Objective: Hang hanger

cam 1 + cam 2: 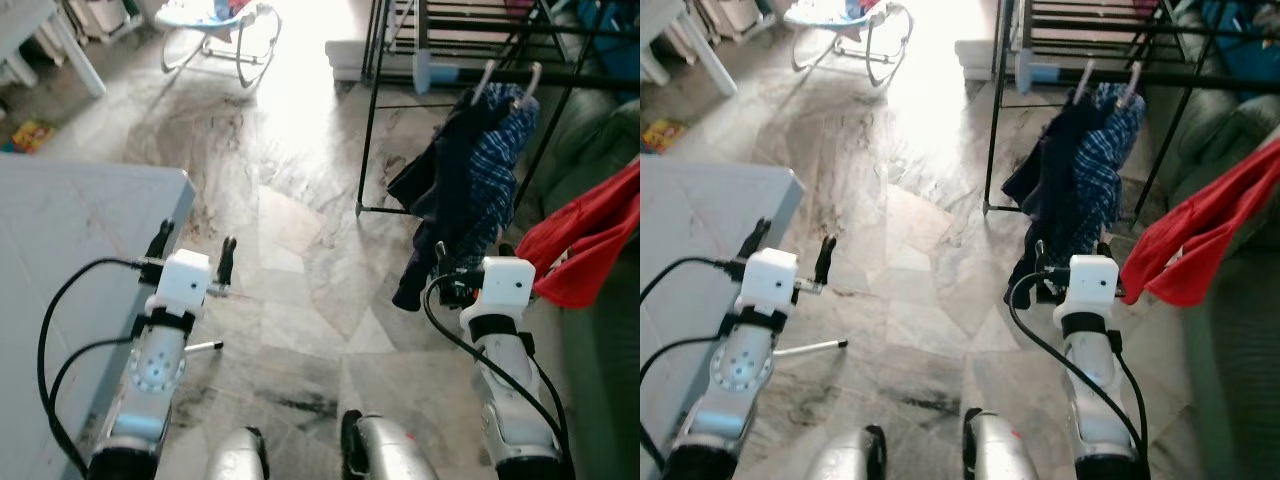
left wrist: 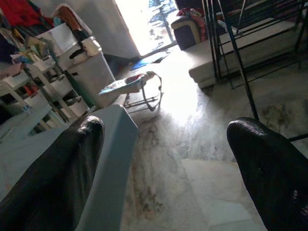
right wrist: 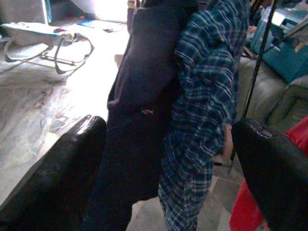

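The left pincer (image 1: 193, 250) sits at the lower left of the head view, its two black fingers spread apart with nothing between them, held over the marble floor (image 1: 290, 230) just beside the corner of the grey table (image 1: 70, 250). The right pincer (image 1: 470, 262) sits at the lower right, close in front of the hanging clothes; in its wrist view the fingers (image 3: 57, 173) stand wide apart and grip nothing.

On the black clothes rack (image 1: 368, 120) at the upper right, two hangers hook over a rail — their pale hooks (image 1: 487, 78) show above the cloth. One carries a dark navy garment (image 3: 144, 96), the other a blue plaid shirt (image 3: 207, 96); the two hang side by side and touch, drooping toward the floor.

A red cloth (image 1: 590, 240) lies draped at the right edge, over the grey-green sofa (image 1: 600, 130). At the top of the frame — well apart from the rack — stands a baby bouncer (image 1: 215, 25) in bright light.
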Motion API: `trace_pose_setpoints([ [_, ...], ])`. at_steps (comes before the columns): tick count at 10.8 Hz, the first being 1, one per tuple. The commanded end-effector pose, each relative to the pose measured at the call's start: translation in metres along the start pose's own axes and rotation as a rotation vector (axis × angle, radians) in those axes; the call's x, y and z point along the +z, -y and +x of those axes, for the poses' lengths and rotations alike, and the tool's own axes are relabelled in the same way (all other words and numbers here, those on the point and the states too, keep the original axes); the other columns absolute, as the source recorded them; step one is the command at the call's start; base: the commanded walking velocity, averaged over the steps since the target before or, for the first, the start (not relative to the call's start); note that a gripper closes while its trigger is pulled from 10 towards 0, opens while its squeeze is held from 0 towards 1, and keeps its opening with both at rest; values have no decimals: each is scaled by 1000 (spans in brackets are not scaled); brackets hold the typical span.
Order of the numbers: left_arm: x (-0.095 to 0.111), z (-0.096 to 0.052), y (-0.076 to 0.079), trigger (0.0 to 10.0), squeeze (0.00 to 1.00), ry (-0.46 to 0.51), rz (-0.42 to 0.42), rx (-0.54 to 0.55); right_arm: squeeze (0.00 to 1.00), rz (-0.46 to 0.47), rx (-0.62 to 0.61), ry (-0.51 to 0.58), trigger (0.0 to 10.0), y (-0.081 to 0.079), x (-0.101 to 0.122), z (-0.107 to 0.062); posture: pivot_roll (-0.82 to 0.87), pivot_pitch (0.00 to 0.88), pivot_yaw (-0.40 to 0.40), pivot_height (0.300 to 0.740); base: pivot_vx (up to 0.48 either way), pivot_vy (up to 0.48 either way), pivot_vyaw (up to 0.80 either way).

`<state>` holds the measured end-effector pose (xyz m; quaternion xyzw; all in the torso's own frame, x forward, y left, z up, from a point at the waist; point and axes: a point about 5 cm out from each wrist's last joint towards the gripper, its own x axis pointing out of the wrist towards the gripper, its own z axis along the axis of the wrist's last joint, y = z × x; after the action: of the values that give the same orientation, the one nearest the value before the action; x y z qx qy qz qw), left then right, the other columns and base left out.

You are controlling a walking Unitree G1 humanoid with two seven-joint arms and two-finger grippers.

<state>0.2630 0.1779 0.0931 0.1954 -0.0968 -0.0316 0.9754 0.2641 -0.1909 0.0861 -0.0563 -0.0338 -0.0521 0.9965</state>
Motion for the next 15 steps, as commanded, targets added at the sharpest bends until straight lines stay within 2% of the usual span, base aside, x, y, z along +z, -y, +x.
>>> trace_pose_setpoints([
  [1, 5, -2, 1, 10000, 0, 36, 20, -10, 0, 2, 18, -4, 10000, -1, 0, 3, -5, 184, -37, 740, 405, 259, 0],
  [4, 19, 3, -7, 10000, 0, 82, 38, 55, 0, 0, 58, 35, 10000, -4, 12, 17, 15, 218, -60, 740, 437, 0, 0],
  [7, 9, -7, 1, 10000, 0, 42, 45, 15, 0, -18, 74, 5, 10000, -2, 4, 6, -2, 207, -80, 740, 466, 0, 0],
  [10, 11, -2, 10, 10000, 0, 42, 5, 6, 0, -33, 66, 1, 10000, -3, 3, 9, -5, 188, -80, 740, 472, 0, 0],
  [15, 8, -8, 6, 10000, 0, 24, 19, 16, 0, -91, 135, 56, 10000, -15, 13, 3, 15, 192, -82, 740, 0, 0, 0],
])
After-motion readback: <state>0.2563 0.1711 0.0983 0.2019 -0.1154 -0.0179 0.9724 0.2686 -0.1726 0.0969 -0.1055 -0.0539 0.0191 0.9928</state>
